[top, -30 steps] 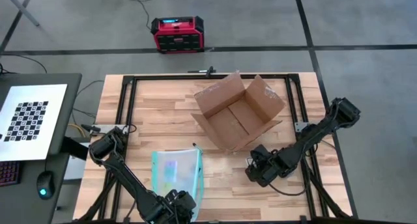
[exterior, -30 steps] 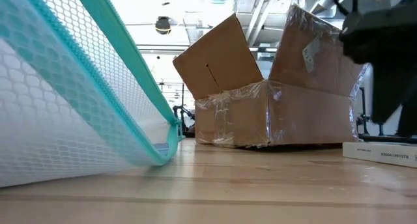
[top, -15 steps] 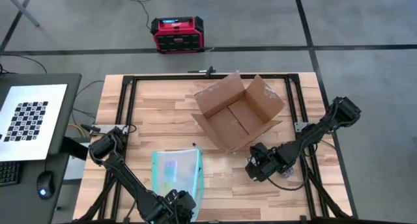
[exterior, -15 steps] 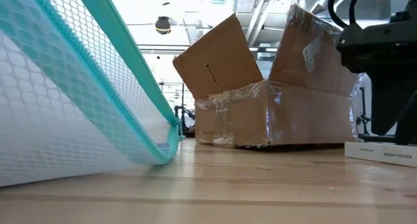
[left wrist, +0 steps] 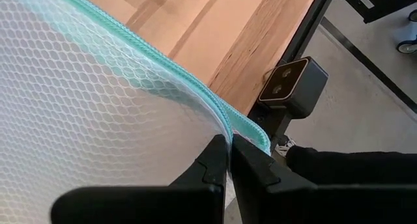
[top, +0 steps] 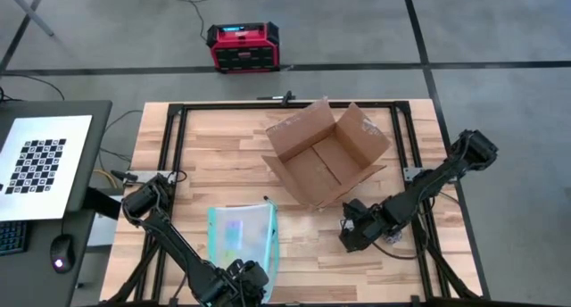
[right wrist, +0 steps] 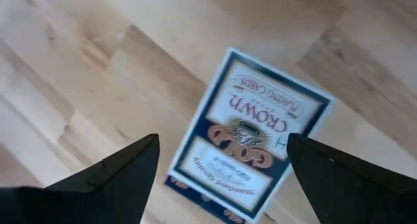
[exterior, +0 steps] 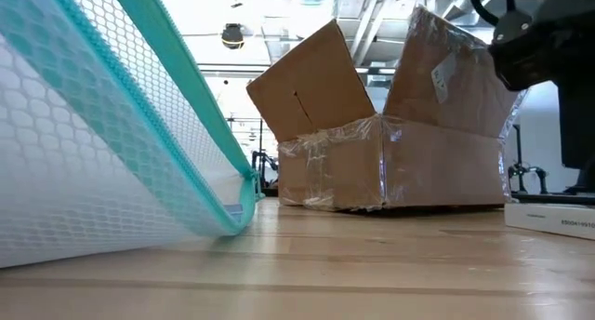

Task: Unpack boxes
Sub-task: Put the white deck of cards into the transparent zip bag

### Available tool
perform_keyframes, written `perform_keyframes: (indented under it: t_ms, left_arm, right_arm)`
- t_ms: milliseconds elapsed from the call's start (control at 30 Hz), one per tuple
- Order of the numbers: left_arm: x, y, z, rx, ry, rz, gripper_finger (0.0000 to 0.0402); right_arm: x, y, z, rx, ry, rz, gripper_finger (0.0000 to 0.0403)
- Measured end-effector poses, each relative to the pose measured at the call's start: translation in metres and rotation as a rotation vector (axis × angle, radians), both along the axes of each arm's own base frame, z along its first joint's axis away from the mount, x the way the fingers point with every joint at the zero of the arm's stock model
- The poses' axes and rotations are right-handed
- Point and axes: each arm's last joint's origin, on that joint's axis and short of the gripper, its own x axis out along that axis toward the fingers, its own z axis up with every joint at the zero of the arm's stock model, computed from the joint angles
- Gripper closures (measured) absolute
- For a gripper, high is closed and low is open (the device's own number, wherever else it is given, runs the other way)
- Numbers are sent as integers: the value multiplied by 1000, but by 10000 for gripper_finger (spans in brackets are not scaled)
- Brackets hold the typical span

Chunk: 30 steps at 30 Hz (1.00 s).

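Note:
The brown cardboard box [top: 326, 155] stands open at the table's middle far side, flaps up, tape shining on its near wall [exterior: 390, 171]. A clear teal-edged mesh pouch [top: 243, 234] lies near the front edge, with my left gripper [top: 252, 275] shut on its near end. A blue and white pack of playing cards [right wrist: 251, 152] lies flat on the wood to the right of the box's near corner. My right gripper [right wrist: 221, 146] hangs open above the pack, one finger on either side, touching nothing. My left gripper pinches the pouch's teal zipper edge [left wrist: 225, 123] between its two shut fingers, slanting down from the table's near side. The held end is raised. The pouch slopes down from it, and its far corner [exterior: 232, 225] rests on the table.
A red and black case [top: 243, 46] sits on the floor beyond the table. A checkerboard sheet [top: 40, 164] lies on a side desk at the left. A small camera unit [left wrist: 291, 87] is clamped at the table's front edge. Bare wood lies left of the box.
My right gripper has shifted a little over the card pack and turned at the wrist, staying open. In the low view its dark body stands about as high above the pack as before. The left gripper and the pouch have kept still.

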Motion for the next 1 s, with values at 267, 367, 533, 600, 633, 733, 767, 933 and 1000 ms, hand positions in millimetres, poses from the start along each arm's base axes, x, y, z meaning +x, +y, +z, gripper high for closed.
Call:
perform_keyframes:
  t_ms: [267, 367, 533, 600, 633, 733, 767, 933, 1000]
  left_arm:
    - [0, 0, 0, 0, 0, 0, 402]
    - [0, 0, 0, 0, 0, 0, 402]
    - [0, 0, 0, 0, 0, 1, 402]
    - [0, 0, 0, -1, 0, 1, 402]
    - [0, 0, 0, 0, 0, 1, 402]
    - [0, 0, 0, 0, 0, 1, 402]
    - [0, 0, 0, 0, 0, 1, 402]
    - [0, 0, 0, 0, 0, 1, 402]
    - [0, 1, 0, 1, 1, 1, 402]
  right_arm:
    - [-4, -2, -2, -39, 31, -75, 73]
    - [-7, -2, -2, -51, 49, -86, 73]
    - [-7, 1, -7, -71, 32, -101, 73]
    - [-5, 5, -16, -74, 38, -106, 73]
    - [-2, 8, -21, -73, 34, -104, 73]
    - [8, 16, -32, -42, -10, -109, 73]
    - [10, 18, -34, -32, -26, -117, 73]
    - [15, 20, -39, -28, -36, -128, 73]
    - [16, 20, -36, -18, -49, -128, 73]
